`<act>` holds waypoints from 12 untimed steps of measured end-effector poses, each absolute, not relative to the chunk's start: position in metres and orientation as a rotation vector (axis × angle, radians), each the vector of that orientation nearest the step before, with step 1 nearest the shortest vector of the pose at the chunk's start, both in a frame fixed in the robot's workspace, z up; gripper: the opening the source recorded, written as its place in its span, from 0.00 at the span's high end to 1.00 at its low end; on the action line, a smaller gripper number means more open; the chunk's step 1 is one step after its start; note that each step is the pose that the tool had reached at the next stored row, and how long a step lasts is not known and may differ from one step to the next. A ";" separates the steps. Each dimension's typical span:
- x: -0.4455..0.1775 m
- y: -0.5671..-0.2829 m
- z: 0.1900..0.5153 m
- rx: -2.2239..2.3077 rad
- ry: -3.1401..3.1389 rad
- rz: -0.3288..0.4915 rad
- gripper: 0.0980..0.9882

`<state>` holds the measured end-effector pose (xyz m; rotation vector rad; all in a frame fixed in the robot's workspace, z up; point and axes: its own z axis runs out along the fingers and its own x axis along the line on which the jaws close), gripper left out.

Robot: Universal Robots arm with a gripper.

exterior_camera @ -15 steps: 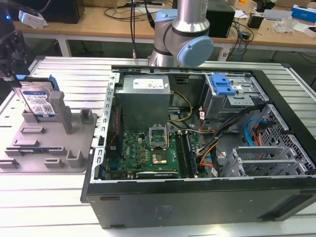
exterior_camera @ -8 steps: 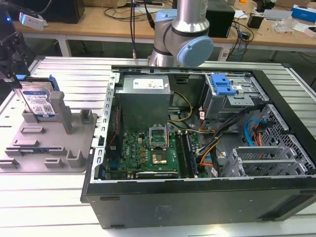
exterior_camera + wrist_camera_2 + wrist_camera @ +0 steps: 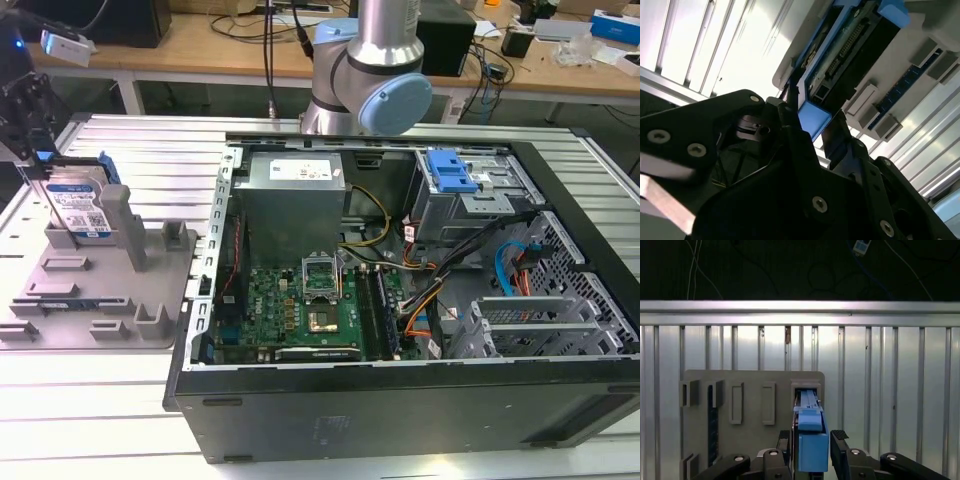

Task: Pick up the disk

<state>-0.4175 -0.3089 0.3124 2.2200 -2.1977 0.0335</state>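
Note:
The disk stands on edge in the grey holder tray at the exterior view's left, its white-and-blue label facing the camera. My gripper comes down on the disk's top corner. In the first wrist view the disk's blue frame edge sits loosely between my two black fingers, above the tray. The second wrist view shows the same blue edge between the open fingers, with the disk's connector side beyond. My gripper is open around the disk.
An open computer case with its motherboard and cables lies to the exterior view's right of the tray. The arm's base rises behind the case. Everything rests on a ribbed metal table. A cluttered workbench runs along the back.

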 end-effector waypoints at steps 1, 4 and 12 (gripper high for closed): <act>-0.417 -0.309 0.312 2.220 -2.198 0.033 0.60; -0.417 -0.309 0.310 2.220 -2.198 0.033 0.60; -0.417 -0.309 0.305 2.219 -2.198 0.033 0.60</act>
